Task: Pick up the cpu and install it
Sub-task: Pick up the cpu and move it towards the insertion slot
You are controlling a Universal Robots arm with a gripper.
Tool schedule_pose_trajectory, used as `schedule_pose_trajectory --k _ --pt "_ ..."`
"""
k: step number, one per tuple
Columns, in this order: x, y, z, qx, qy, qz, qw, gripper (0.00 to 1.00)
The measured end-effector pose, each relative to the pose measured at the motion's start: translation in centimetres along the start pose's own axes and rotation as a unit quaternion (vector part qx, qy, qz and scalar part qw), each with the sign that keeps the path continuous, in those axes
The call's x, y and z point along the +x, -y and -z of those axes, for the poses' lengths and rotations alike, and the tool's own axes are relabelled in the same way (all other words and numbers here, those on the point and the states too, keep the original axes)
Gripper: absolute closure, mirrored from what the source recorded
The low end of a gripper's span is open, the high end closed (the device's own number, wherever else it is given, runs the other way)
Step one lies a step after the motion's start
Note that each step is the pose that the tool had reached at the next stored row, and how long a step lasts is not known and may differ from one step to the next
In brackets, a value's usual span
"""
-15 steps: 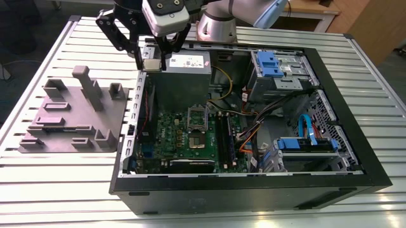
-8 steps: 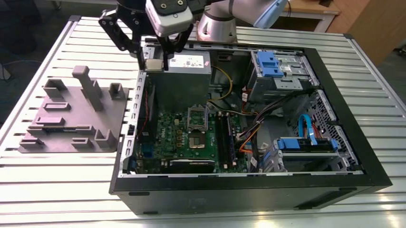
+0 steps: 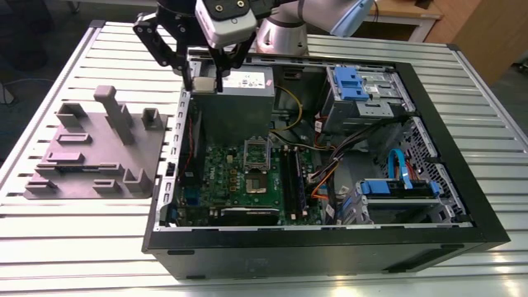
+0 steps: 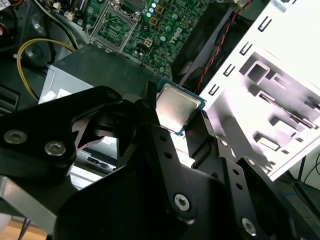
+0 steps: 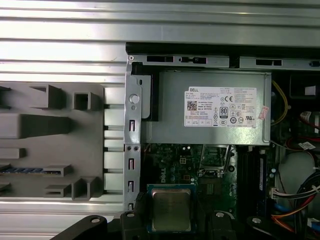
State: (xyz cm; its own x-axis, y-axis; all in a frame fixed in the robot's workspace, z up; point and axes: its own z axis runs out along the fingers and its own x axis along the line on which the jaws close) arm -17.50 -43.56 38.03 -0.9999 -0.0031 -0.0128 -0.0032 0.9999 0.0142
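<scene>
The black two-fingered tool [image 3: 204, 75] hangs in the upper part of the exterior view, toward the exterior view's left, over the edge of the open black computer case [image 3: 330, 247]. It is pinching the small square cpu with a shiny silver-grey top [image 4: 176, 106] by opposite edges, in the air near the grey metal power supply box [image 5: 210, 115]. Lower in the exterior view lies the green motherboard [image 3: 235, 179] with its silver socket frame [image 3: 257, 151]. The grey moulded tray [image 3: 91, 154] sits on the slatted metal desk [image 3: 83, 241], just beside the case.
</scene>
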Motion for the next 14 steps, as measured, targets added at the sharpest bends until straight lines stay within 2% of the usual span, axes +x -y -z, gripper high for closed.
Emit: schedule_pose_trajectory --k 14 --pt "-0.9 0.0 -0.01 0.0 0.0 0.0 1.0 0.53"
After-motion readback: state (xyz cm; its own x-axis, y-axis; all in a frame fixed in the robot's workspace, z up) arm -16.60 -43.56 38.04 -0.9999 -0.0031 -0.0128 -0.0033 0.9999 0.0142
